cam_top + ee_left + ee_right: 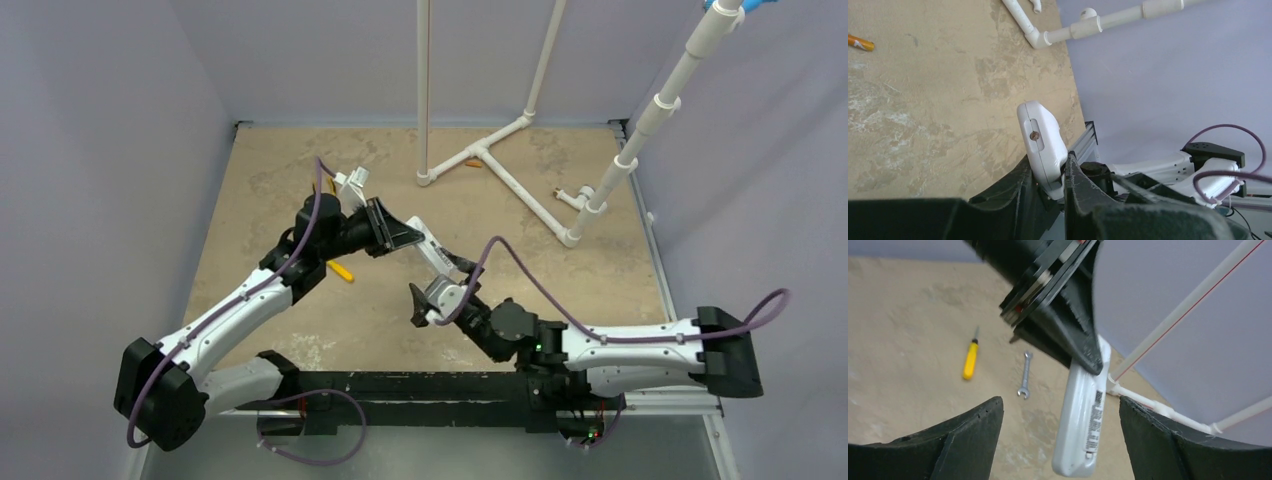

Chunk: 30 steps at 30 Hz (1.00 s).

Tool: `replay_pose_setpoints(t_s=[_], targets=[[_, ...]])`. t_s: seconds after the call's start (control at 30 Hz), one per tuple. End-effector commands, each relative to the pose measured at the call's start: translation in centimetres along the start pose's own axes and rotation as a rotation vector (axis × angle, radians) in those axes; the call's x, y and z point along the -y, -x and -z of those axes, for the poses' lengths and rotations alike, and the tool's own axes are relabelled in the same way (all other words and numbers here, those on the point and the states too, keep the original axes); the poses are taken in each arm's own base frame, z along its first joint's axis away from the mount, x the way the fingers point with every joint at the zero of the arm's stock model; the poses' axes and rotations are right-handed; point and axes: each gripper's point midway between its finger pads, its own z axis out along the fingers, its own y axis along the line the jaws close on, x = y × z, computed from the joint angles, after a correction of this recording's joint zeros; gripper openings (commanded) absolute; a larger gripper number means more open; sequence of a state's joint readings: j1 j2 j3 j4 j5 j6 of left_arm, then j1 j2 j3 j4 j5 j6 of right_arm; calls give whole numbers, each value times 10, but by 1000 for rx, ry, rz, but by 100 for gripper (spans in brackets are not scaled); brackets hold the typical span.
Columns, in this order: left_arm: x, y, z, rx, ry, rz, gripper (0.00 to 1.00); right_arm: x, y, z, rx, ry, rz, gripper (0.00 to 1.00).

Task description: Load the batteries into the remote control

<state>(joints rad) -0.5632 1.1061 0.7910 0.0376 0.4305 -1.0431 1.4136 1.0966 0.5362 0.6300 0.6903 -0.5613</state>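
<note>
One yellow-handled tool (341,271) lies on the table (560,290) under the left arm. One small silver wrench (1024,376) lies near it. The left gripper (1048,172) is squeezed tight on one end of the one white remote control (1040,142) and holds it up in the air. The right gripper (1060,410) has its two fingers spread wide and holds nothing. The remote hangs in front of them and touches neither. One orange battery (478,165) lies far back by the white pipes (520,185).
</note>
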Motion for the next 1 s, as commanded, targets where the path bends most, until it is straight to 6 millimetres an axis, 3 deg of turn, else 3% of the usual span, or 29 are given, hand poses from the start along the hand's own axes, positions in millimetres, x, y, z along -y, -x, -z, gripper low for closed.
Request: replay_pose_setpoints(t_s=[0.0,0.17,0.3,0.47,0.8,0.97], targets=[[17,7,10,52,-89,-118,0,15,23,11,4,64,-263,84],[22,5,17,78,-133,-180,0,49,20,20,-4,174,-493,85],[33,0,22,54,-195,-224,0,49,38,31,48,278,-564,88],[46,-5,21,12,-272,-238,0,39,44,30,46,352,-620,89],[59,-5,30,22,-323,-276,0,41,10,10,-61,231,-653,88],[55,-4,27,23,-307,-260,0,43,-1,0,-108,185,-640,81]])
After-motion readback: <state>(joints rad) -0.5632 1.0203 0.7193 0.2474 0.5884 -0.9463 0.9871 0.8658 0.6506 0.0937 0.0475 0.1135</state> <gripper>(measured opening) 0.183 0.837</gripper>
